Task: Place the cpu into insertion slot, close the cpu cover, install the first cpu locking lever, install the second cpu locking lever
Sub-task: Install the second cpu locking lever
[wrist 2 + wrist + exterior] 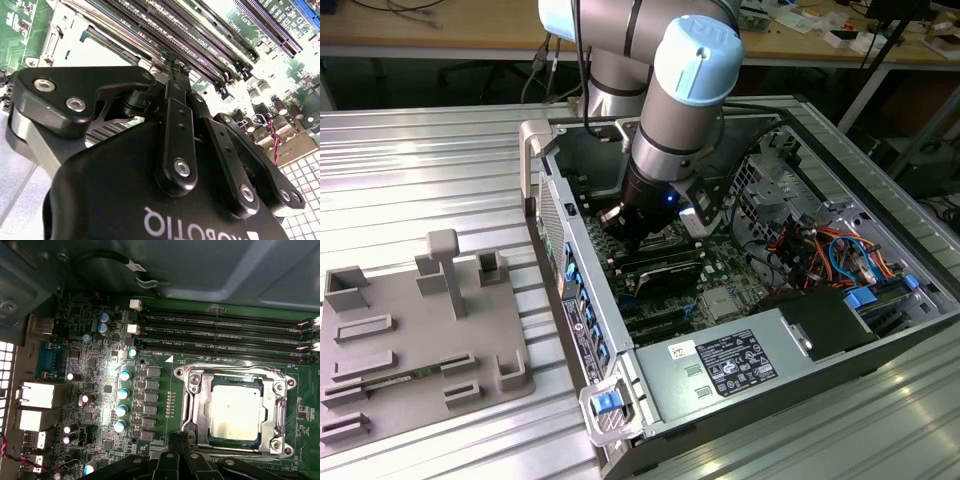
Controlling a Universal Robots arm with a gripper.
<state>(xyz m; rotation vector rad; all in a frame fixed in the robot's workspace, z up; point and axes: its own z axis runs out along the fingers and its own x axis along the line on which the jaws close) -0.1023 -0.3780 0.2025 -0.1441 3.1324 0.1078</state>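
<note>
Cpu, one chip, lies flat and metal face up in the insertion slot, with the cpu cover apparently down around it. The hand hovers at the socket's edge, fingertips pinched together and seemingly empty. Four long memory slots run parallel beside the socket.

A: What colour is the cpu?
B: Pale silver-grey, inside the cpu cover, a silver frame.
A: And the board?
B: The motherboard is green, with black memory slots and teal-topped capacitors. The gripper is black.
</note>
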